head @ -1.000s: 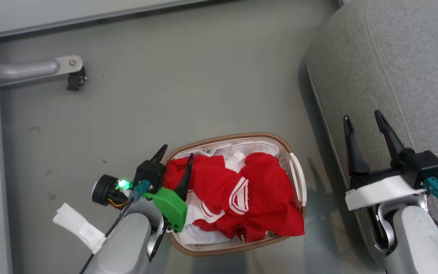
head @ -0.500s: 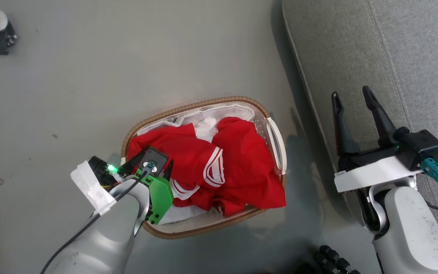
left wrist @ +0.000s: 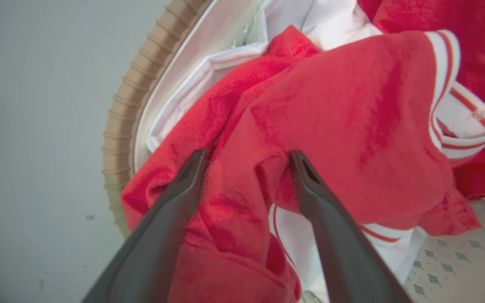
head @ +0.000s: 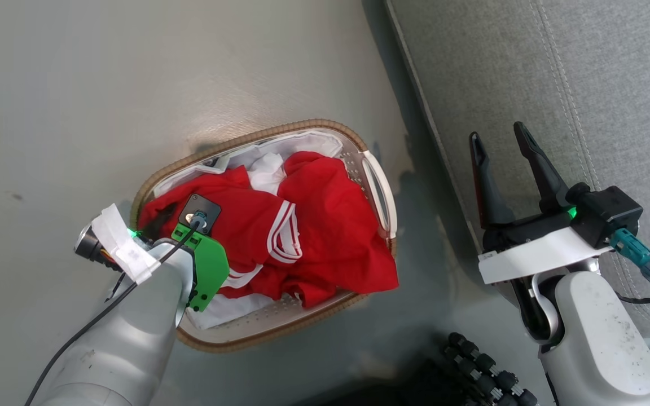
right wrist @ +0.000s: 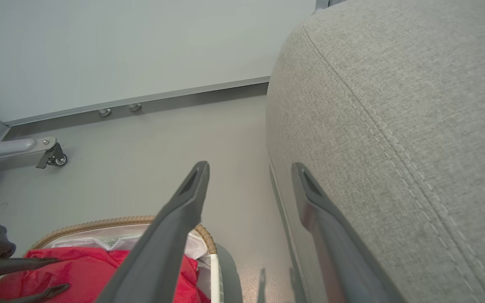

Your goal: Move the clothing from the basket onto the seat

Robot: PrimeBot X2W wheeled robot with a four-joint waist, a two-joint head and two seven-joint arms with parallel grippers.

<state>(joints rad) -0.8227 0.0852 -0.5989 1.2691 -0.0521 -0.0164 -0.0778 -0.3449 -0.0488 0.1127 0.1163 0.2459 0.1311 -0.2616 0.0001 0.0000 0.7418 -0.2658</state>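
The basket (head: 280, 131), white with a brown woven rim, stands on the floor left of the seat (head: 584, 67), a large grey woven cushion. The clothing fills it: a red garment with white striped trim (head: 246, 225) and a plain red one (head: 336, 220). My left gripper (left wrist: 246, 158) points down into the basket's left end, open, both fingertips (left wrist: 194, 162) pressed into the striped garment with a fold of red cloth between them. My right gripper (head: 497, 135) hangs open and empty over the seat's rounded front edge (right wrist: 293, 126).
A white cloth liner (left wrist: 225, 63) shows under the clothing. The smooth grey floor (head: 133, 84) surrounds the basket. A black ribbed part (head: 483, 366) lies at the bottom, between basket and right arm. A castor leg (right wrist: 51, 155) and a wall base (right wrist: 162, 99) lie farther off.
The head view has shifted. My left gripper has tipped down from the basket's left rim into the red clothing, staying open. The right gripper has sunk a little by the seat.
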